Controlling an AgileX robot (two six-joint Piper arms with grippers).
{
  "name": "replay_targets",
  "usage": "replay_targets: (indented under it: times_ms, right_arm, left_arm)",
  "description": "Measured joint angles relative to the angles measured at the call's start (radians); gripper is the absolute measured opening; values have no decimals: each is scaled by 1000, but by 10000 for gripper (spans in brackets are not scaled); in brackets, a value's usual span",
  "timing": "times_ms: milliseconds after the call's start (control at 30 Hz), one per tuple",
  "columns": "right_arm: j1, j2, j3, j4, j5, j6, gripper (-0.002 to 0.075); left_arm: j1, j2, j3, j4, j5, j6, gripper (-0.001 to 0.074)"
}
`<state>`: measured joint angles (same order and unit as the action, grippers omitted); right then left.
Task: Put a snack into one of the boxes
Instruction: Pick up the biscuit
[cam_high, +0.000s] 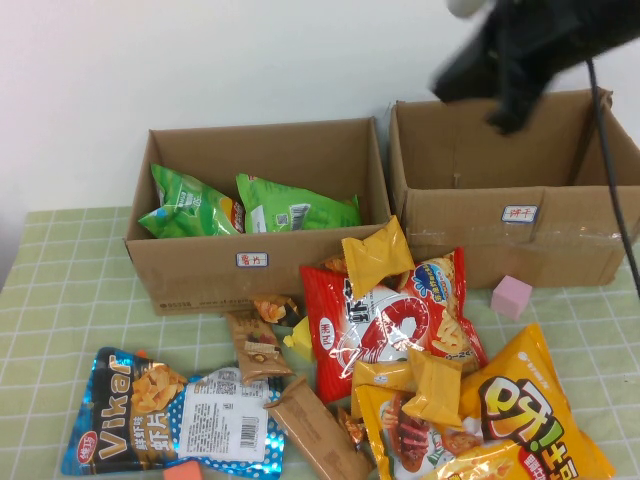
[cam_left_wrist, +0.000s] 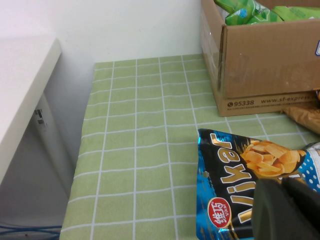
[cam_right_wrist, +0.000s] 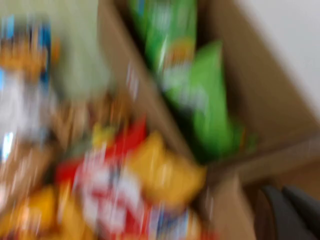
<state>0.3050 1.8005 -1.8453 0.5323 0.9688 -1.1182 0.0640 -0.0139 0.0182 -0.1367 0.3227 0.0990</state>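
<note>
Cardboard, matte and brown with soft creases, forms two open-topped boxes standing side by side at the back of the desk (cam_high: 60, 290), which is covered by a pale green cloth ruled in white squares. The left box (cam_high: 200, 270) carries a small white label on its front wall and holds two glossy green snack bags (cam_high: 250, 208) leaning inside. The right box (cam_high: 560, 240) also bears a small label; nothing can be seen inside it from the high view.

In front of the boxes lies a loose heap of crinkled foil packets: a red bag (cam_high: 385, 325) with a ring-shaped graphic, several small pillow-shaped yellow packets (cam_high: 376, 255) on and around it, a large orange bag (cam_high: 535, 410) with bold black characters, and brown wrappers (cam_high: 255, 345). Further left, a shiny blue Viker chip bag (cam_high: 170, 410) lies flat. A small pink block (cam_high: 511, 297) sits just beside the right box's front wall.

Dark and blurred, the right end effector (cam_high: 515, 60) hangs above the right box's rear edge, fully closed, with nothing visibly in its grip. The left end effector (cam_left_wrist: 287, 212) hovers low over the blue bag's corner; it is fully closed.
</note>
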Motion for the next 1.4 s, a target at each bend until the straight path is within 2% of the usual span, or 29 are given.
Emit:
replay_targets:
  times_ms: [133,233,433,567,700,767,833,1033,1167,1267,1333,1400]
  right_arm:
    - [0,-42,3,-247,169,164,4]
    - [0,-80,67,-360,186,269,4]
    - [0,-217,366,-487,-9,455,3]
    - [0,-257,521,-514,-154,485,3]
    - [0,-244,571,-482,-249,483,2]
    - [0,-230,571,-429,-273,428,2]
    - [5,-206,571,-356,-287,299,2]
    - [36,-114,571,-73,-297,-237,24]
    - [44,-61,571,116,-311,-508,158]
    - [52,-16,571,180,-360,-621,336]
    - [66,12,571,180,-417,-646,475]
    - [85,35,571,151,-480,-659,582]
  left_arm:
    - [0,0,0,0,0,0,-3]
    - [0,0,0,0,0,0,-3]
    - [0,0,0,0,0,0,-3]
    - [0,0,0,0,0,2,-2]
    - [0,0,0,0,0,4,-3]
    - [0,0,0,0,0,4,-3]
    - [0,0,0,0,0,4,-3]
    - [0,0,0,0,0,4,-3]
    - [0,0,0,0,0,4,-3]
    - [0,0,0,0,0,4,-3]
    - [0,0,0,0,0,4,-2]
    - [0,0,0,0,0,4,-2]
